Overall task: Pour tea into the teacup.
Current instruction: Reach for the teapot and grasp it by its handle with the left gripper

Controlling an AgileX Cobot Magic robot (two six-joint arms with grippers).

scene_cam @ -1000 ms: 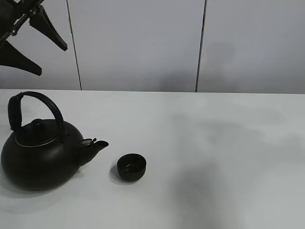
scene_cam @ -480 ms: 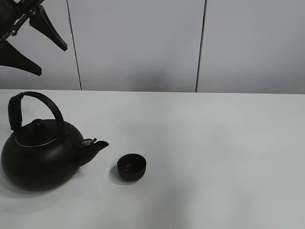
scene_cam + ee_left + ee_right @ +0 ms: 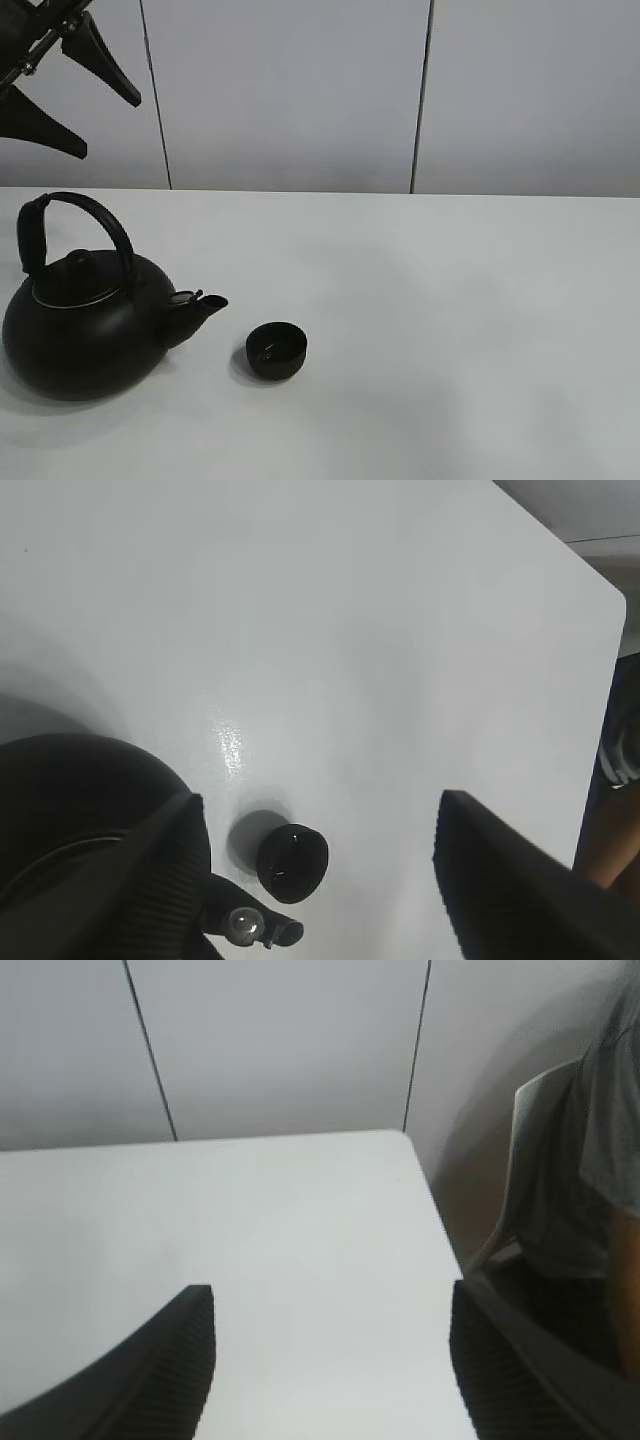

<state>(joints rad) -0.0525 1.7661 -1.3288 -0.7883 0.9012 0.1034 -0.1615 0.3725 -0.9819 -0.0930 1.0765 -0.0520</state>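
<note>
Above the white table (image 3: 450,300) backed by grey wall panels (image 3: 290,90), left pincer (image 3: 320,800) and right pincer (image 3: 330,1288) gape empty

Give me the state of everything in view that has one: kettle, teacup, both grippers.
kettle: upright on the table, lid on, handle up, spout toward the teacup, not held.
teacup: upright, just past the spout, apart from the kettle; contents too dark to tell.
left gripper: open, empty, raised above the kettle and teacup.
right gripper: open, nothing between its fingers.
</note>
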